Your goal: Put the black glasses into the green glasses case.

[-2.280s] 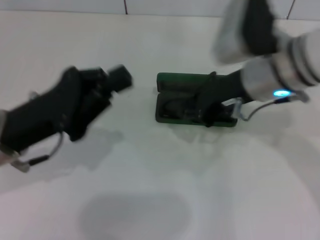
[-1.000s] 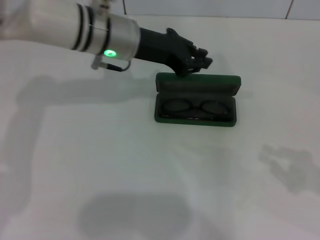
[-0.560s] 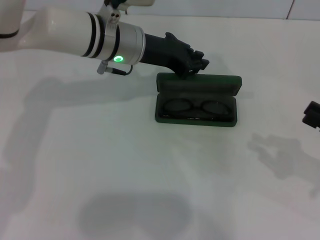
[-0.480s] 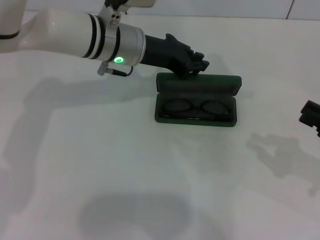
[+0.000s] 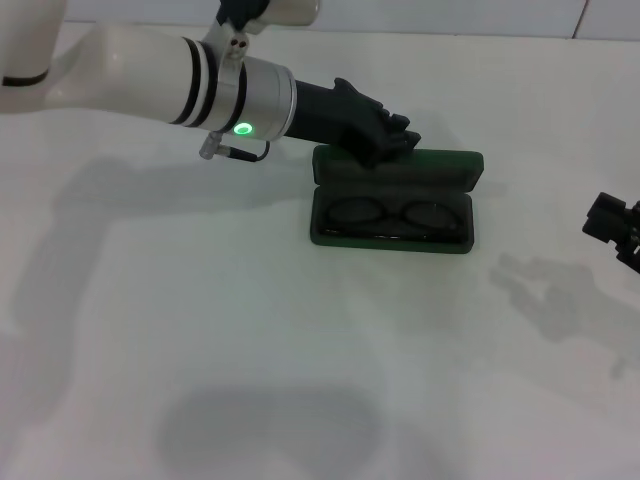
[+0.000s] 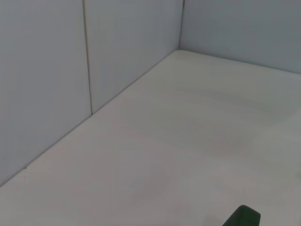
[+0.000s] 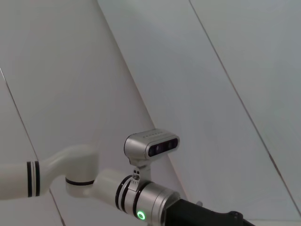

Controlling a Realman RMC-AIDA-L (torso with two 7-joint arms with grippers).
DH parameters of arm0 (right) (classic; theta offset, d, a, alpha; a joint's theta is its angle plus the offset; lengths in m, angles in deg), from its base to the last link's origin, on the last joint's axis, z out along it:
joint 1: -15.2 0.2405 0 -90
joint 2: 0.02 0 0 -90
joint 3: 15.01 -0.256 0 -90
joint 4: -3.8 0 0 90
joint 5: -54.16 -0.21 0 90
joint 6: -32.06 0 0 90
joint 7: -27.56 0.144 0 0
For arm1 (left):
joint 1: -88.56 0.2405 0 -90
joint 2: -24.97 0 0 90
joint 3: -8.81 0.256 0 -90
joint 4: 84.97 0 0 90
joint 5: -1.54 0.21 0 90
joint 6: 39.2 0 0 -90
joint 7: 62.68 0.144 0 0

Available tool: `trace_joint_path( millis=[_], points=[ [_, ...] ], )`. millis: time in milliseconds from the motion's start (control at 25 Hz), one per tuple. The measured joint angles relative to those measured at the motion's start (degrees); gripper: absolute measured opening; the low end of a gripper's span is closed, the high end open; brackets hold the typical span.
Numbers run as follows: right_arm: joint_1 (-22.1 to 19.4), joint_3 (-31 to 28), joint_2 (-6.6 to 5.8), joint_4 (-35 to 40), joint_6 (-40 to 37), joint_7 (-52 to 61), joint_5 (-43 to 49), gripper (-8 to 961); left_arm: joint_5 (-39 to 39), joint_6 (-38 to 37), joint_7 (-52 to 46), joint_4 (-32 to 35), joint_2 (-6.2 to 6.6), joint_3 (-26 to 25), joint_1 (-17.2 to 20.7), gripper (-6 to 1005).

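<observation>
The green glasses case [image 5: 394, 168] lies open at the middle of the white table, its lid standing up at the back. The black glasses [image 5: 398, 214] lie folded inside its lower half. My left gripper [image 5: 392, 138] reaches in from the left, partly open, with its tips touching the lid's top back edge near the middle. A green corner of the case [image 6: 244, 217] shows in the left wrist view. My right gripper [image 5: 614, 228] sits at the far right edge of the head view, away from the case and holding nothing that I can see.
The white table [image 5: 250, 340] stretches in front of the case. A pale tiled wall [image 6: 56, 70] borders the table's far side. The right wrist view shows my left arm [image 7: 141, 197] and the camera on its wrist.
My left gripper has come down onto the lid's back edge. My right gripper has moved further into view at the right edge. The glasses stay in the case.
</observation>
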Motion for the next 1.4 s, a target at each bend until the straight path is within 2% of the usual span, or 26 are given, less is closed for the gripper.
trace_joint_path(
  millis=[480,760,920,1000,1160,1200,1280,1400],
  points=[
    [0.44,0.01,0.34,0.0,1.16,0.0,0.03,217,-0.35,-0.71,-0.27,-1.34,-0.16,5.2,-0.04,220],
    [0.19,0.01,0.4,-0.07,1.04,0.0,0.03,220,-3.78,-1.95,0.6,-1.72,-0.25,12.23,0.91,198],
    [0.08,0.01,0.17,-0.08,0.53,0.0,0.03,221,-9.66,-2.97,2.19,-0.29,-0.24,18.14,2.07,165],
    [0.08,0.0,0.0,-0.07,0.2,0.02,0.27,222,-11.98,-5.14,2.56,3.0,-0.13,18.92,4.28,149],
    [0.46,0.0,0.02,1.29,-1.12,0.03,3.73,223,-18.06,-13.28,3.68,16.4,0.24,17.4,14.4,73],
    [0.53,0.0,0.02,2.04,-2.92,-0.23,5.1,223,-20.49,-16.45,5.52,19.36,0.33,16.1,17.12,54],
    [0.55,0.01,0.14,2.61,-4.2,-0.53,5.58,224,-24.82,-22.23,9.73,22.33,0.39,13.02,21.61,100],
    [0.91,0.0,0.67,3.61,-7.75,-0.62,5.45,225,-33.11,-34.24,16.52,22.44,0.87,5.0,28.64,169]
  ],
)
